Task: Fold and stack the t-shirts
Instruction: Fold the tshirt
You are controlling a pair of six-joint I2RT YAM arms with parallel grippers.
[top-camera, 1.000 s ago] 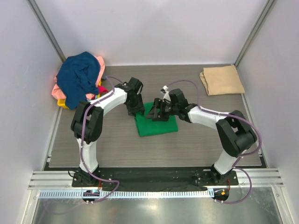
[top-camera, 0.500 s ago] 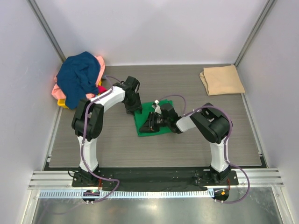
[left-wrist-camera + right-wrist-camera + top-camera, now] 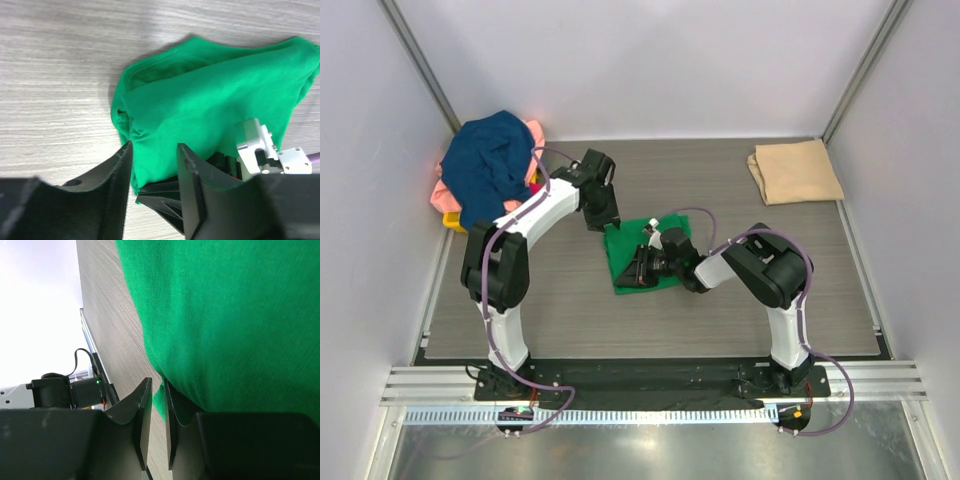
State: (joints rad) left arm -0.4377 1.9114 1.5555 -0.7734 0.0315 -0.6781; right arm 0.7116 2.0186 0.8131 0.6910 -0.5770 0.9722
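Shirt pile [image 3: 490, 165] far left, unfolded. Left gripper [image 3: 154, 147] jaws apart, empty, hovering over green t-shirt [image 3: 210, 95] at centre. Right gripper [image 3: 158, 386] looks pinched on its edge. Cloth light, limp: grab corners. Tan t-shirt [image 3: 795, 170] folded far right.

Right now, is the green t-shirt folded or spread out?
Folded. The green t-shirt is a small compact rectangle, and the left wrist view shows layered edges at its corner.

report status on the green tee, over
Left gripper: jaws open over a corner of the green t-shirt. Right gripper: jaws nipped on its edge. Tan t-shirt folded far right, shirt pile far left, neither in the way.
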